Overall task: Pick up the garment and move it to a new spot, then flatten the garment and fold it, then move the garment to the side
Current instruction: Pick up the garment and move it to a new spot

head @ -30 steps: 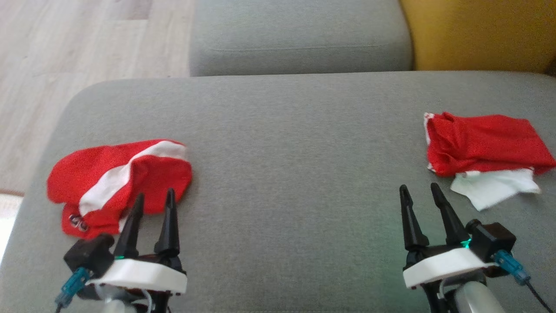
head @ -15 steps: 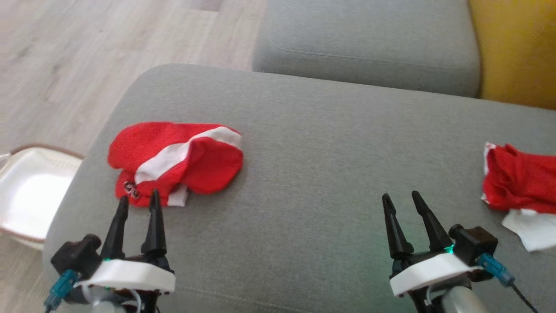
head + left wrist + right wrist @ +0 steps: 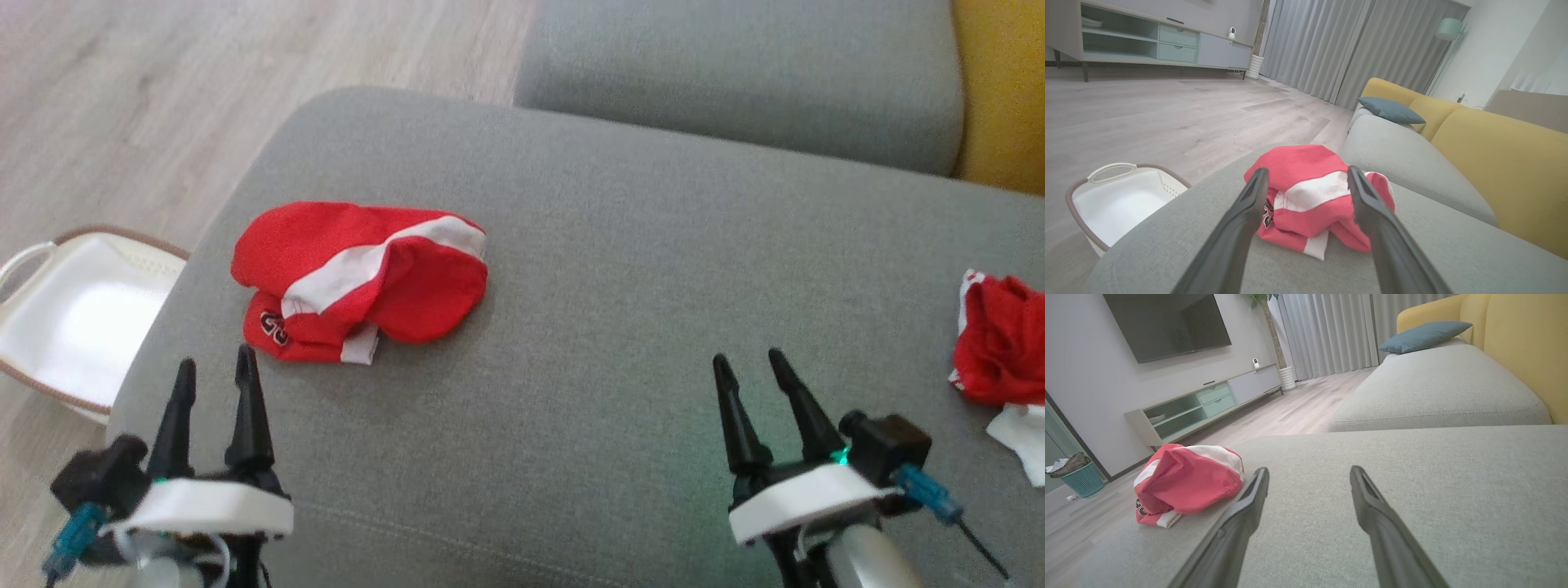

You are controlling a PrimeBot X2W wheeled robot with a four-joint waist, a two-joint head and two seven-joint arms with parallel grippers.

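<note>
Garment: the red garment (image 3: 359,282), crossed by a white stripe, is lying bunched in a loose heap on the left part of the grey sofa cushion (image 3: 620,278), with dark lettering showing at its near-left hem.
Left pincer: the left pincer (image 3: 215,359) is hanging over the cushion's left edge with its fingers apart and holding nothing. It is sitting just short of the garment and not touching it. In the left wrist view the heap is showing between the two fingers, beyond their tips.
Right pincer: the right pincer (image 3: 746,357) is hanging over bare cushion with its fingers spread and empty, well apart from the garment.
Right edge: a second red cloth (image 3: 1000,343) is lying at the cushion's right side, with a white piece (image 3: 1020,437) just beside it, both cut off by the picture's border.
Floor: a white basket (image 3: 90,310) with a brown rim is standing on the wooden floor (image 3: 163,82) beside the cushion's left side.
</note>
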